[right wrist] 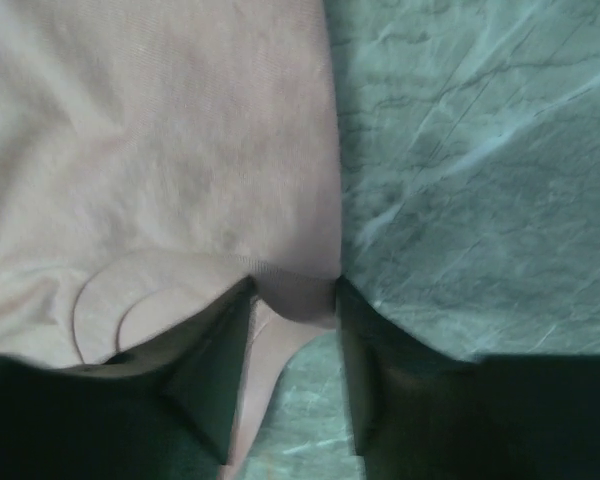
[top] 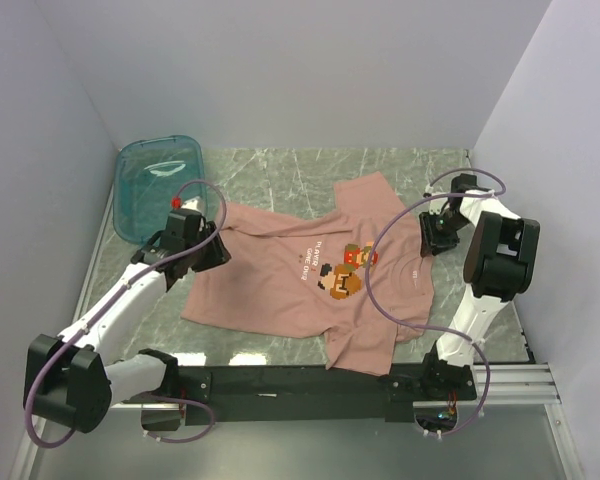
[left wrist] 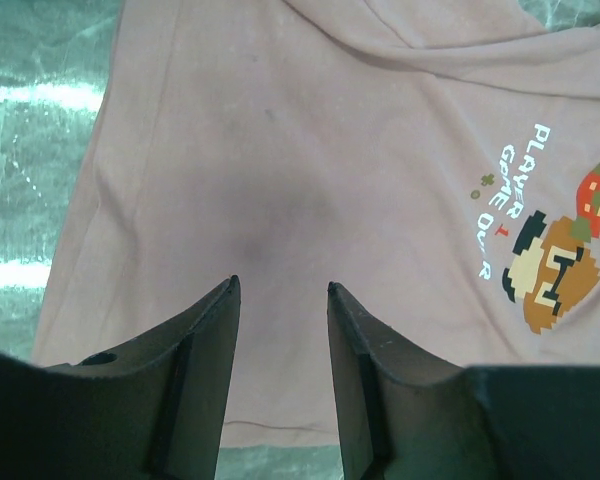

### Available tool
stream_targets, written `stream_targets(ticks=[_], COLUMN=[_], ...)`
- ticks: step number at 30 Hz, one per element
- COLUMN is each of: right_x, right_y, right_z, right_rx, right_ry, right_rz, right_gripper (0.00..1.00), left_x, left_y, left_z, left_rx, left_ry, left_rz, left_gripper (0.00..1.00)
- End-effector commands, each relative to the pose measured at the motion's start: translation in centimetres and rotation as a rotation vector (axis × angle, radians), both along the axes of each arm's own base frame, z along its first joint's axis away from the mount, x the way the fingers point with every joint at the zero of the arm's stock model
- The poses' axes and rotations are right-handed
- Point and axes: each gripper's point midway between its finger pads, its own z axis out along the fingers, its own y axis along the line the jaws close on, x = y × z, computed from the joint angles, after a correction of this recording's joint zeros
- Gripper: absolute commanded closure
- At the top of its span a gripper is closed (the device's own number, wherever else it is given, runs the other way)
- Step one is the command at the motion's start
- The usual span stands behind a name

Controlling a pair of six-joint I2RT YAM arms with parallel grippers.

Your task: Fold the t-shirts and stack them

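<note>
We start at the near edge of the table (top: 280,165), where both arm bases sit, and right in front of them lies the dusty-pink t-shirt (top: 270,290). It is spread across the middle of the table, print side up. One flap of it reaches toward the near edge, just beside the rail between the bases. Another flap points toward the far edge.

Moving up, we see the pixel-figure print (left wrist: 560,250) in brown and orange, right of the shirt's middle, with the white lettering (left wrist: 505,210) just to its left.

Now the left gripper (left wrist: 282,295). It hangs over the shirt's left part, toward the left edge of the table. Its fingers stand spread, with nothing between them. We see only flat pink cloth below the gap.

Over on the right, the right gripper (right wrist: 292,290) is down at the shirt's right border, where pink cloth meets bare green marble. A ridge of the cloth's edge bunches up between its fingertips and touches both of them, but it is still closing on the shirt. Curved seams show in the cloth just beside that ridge.

Farthest back, in the far-left corner of the table, sits the teal see-through tub (top: 160,185), apart from the shirt.
</note>
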Motion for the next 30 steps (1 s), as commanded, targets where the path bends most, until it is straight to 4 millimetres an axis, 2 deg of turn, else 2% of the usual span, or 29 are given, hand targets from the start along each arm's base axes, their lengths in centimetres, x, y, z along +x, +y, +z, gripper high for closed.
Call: stream_targets(ticks=[1,3,4,6,7,8,9,11,12,15,16,17,18,20,21,23,24,25,26,27,28,30], right_x=[0.8,0.4,-0.1,-0.5,-1.0,-1.1,-1.7,-2.8,-3.8,-5.8,-6.6,-7.0,-7.2,-7.2,-7.1,-6.6,-6.4,-5.9,-5.7,-5.5,-5.2,-4.7], right_y=[-0.9,-0.9,-0.9,-1.6,-2.1,-2.9,-5.0,-7.7,-10.0,-12.5,-13.3,-13.3,-13.4,-12.8,-12.5,-11.3,-10.8,-10.4,-9.3,-8.5,-7.9,-5.2], right_z=[0.0,-0.4,-0.6,-0.5,-0.3,0.0,0.6,0.7,0.9,0.6,0.4,0.4,0.7,0.9,1.5,2.1,2.5,2.8,3.1,3.6,3.9,4.8], right_rx=[-0.024,-0.021,-0.019,-0.026,-0.039,-0.058,-0.11,-0.183,-0.238,-0.273,-0.266,-0.257,-0.251,-0.221,-0.213,-0.154,-0.136,-0.119,-0.079,-0.056,-0.034,0.049], right_ry=[-0.017,-0.009,0.0,0.002,-0.002,-0.011,-0.019,-0.013,0.0,0.04,0.055,0.064,0.06,0.043,0.024,-0.002,-0.014,-0.029,-0.038,-0.056,-0.069,-0.101], right_rz=[-0.011,-0.003,-0.004,-0.013,-0.02,-0.029,-0.053,-0.058,-0.091,-0.075,-0.086,-0.067,-0.066,-0.059,-0.058,-0.051,-0.045,-0.037,-0.015,0.005,0.022,0.09], right_gripper=[0.57,0.63,0.73,0.82,0.97,1.0,1.0,1.0,1.0,1.0,1.0,0.98,0.85,0.7,0.6,0.57,0.53,0.5,0.5,0.49,0.49,0.48], left_x=[-0.6,-0.7,-0.8,-0.8,-0.8,-0.9,-1.0,-1.0,-1.1,-0.6,-0.2,0.1,0.7,1.4,2.4,3.5,4.6,5.4,6.5,7.0,7.8,9.4], left_y=[0.1,0.1,0.1,0.4,0.8,1.0,1.2,1.3,1.3,0.9,0.1,-0.4,-0.9,-2.0,-2.5,-3.5,-4.0,-4.2,-5.3,-5.8,-6.1,-7.3], left_z=[0.0,0.1,0.3,0.4,0.3,0.4,0.4,0.6,0.7,1.6,2.1,2.0,2.9,2.6,3.9,3.5,4.7,3.8,5.0,4.9,3.8,4.5], left_rx=[-0.019,-0.026,-0.03,-0.029,-0.019,-0.017,-0.015,-0.016,-0.016,-0.015,-0.027,-0.029,-0.033,0.008,0.024,0.113,0.144,0.218,0.255,0.288,0.377,0.451], left_ry=[0.001,-0.005,-0.008,-0.014,-0.011,-0.01,-0.003,-0.012,-0.015,-0.047,-0.069,-0.067,-0.087,-0.089,-0.123,-0.143,-0.186,-0.19,-0.241,-0.26,-0.272,-0.331], left_rz=[0.026,0.029,0.034,0.053,0.071,0.079,0.089,0.088,0.083,0.04,-0.017,-0.053,-0.082,-0.174,-0.203,-0.303,-0.339,-0.406,-0.447,-0.495,-0.599,-0.677], left_gripper=[0.54,0.53,0.53,0.5,0.47,0.45,0.43,0.4,0.4,0.39,0.39,0.39,0.4,0.4,0.4,0.4,0.4,0.4,0.4,0.41,0.42,0.48])
